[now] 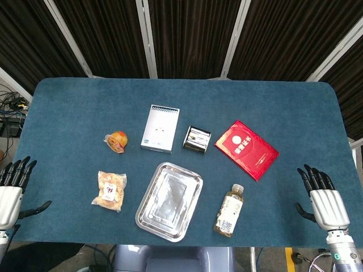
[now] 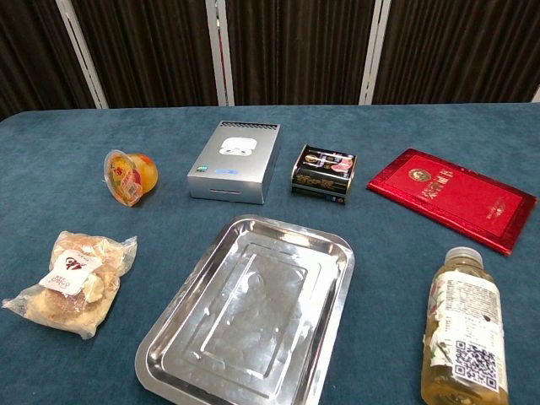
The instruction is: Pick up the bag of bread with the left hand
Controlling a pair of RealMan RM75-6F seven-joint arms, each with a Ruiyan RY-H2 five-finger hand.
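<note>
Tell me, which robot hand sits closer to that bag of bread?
The left robot hand. It rests open at the table's left edge, with the bag of bread lying on that side. The right robot hand sits beyond the tray and bottle.

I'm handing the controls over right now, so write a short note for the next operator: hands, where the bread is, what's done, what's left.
Left hand: open, empty, at the table's left edge, apart from the bag.
Right hand: open, empty, at the right edge.
Bag of bread: lying flat on the table, left of the steel tray, nearer than the jelly cup.
Done: nothing; bag untouched.
Left: reach in with the left hand, grip the bag, lift.
</note>
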